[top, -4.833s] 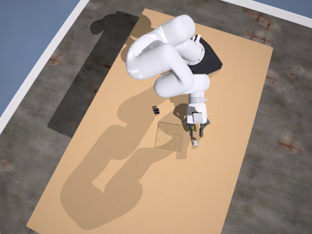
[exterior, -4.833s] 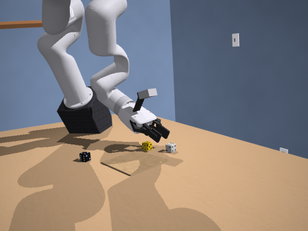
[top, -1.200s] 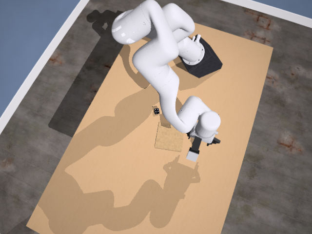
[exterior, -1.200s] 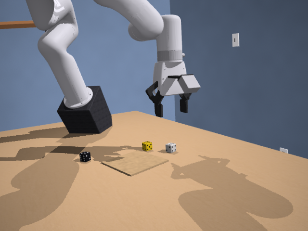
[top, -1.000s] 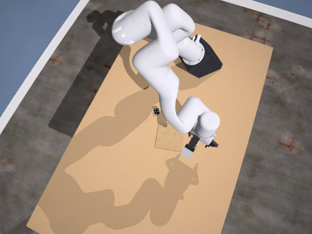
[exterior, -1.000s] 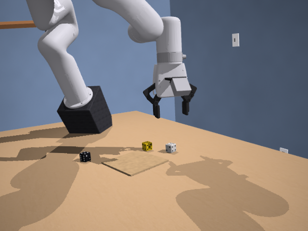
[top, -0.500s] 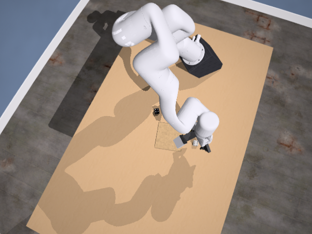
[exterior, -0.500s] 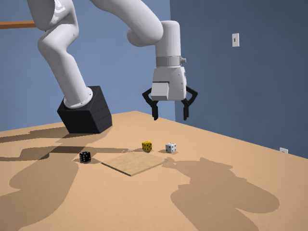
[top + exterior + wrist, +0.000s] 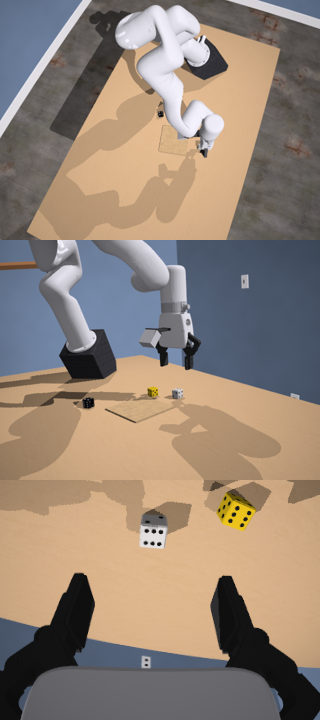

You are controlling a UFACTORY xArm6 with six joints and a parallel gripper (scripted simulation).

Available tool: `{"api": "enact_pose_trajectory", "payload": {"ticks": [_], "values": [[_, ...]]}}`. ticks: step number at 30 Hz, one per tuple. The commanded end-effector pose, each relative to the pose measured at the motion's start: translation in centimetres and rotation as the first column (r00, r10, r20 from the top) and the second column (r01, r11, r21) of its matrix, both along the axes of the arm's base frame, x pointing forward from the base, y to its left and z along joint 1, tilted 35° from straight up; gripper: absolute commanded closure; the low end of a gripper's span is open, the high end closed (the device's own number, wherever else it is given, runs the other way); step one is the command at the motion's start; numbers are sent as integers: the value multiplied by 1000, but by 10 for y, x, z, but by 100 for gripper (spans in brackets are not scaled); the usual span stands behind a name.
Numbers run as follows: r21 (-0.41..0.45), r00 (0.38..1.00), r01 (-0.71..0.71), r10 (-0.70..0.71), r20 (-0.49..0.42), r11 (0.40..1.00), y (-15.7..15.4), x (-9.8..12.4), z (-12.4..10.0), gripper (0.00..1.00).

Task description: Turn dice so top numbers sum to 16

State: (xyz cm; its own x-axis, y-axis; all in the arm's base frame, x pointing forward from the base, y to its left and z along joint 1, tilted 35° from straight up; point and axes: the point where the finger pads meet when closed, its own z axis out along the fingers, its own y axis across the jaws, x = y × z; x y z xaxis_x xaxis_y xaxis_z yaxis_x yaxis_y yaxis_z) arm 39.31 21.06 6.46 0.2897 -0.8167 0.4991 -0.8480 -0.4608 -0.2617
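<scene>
Two fingers stood wide apart with nothing between them, and that was the pincer (image 9: pixel 204 148) (image 9: pixel 176 367) (image 9: pixel 153 589), hanging above the worktop (image 9: pixel 219 180) (image 9: pixel 77 459) (image 9: pixel 125 590) and pointing down! Below it sat the white die (image 9: pixel 199 146) (image 9: pixel 177 393) (image 9: pixel 153 531), six pips up, off the mat. Near that one was the yellow die (image 9: pixel 152 391) (image 9: pixel 236 511), also off the mat, flashing a six-pip face to the wrist view; the arm hid it from above. Then came the mat (image 9: pixel 171 140) (image 9: pixel 139 410) itself, lying flat, no die on it, its corner partly covered in the top view. And across on the other side, the black die (image 9: pixel 160 113) (image 9: pixel 88 402) showed four pips on top, apart from the mat, resting on the worktop. Farthest out, the arm's dark base (image 9: pixel 214 64) (image 9: pixel 87 366) stood on the worktop, a white arm rising from it and bending over the scene!

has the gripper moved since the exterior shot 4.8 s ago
Yes, the gripper has moved up and rightward in the exterior view, farther from the black base block.
</scene>
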Motion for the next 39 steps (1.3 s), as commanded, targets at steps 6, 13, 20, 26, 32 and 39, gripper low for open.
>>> {"api": "enact_pose_trajectory", "payload": {"ticks": [6,13,20,26,32,39], "values": [[18,999,27,-27,24,999,1,1,1,58],[18,999,27,-27,24,999,1,1,1,58],[18,999,27,-27,24,999,1,1,1,58],[18,999,27,-27,24,999,1,1,1,58],[18,999,27,-27,24,999,1,1,1,58],[18,999,27,-27,24,999,1,1,1,58]]}}
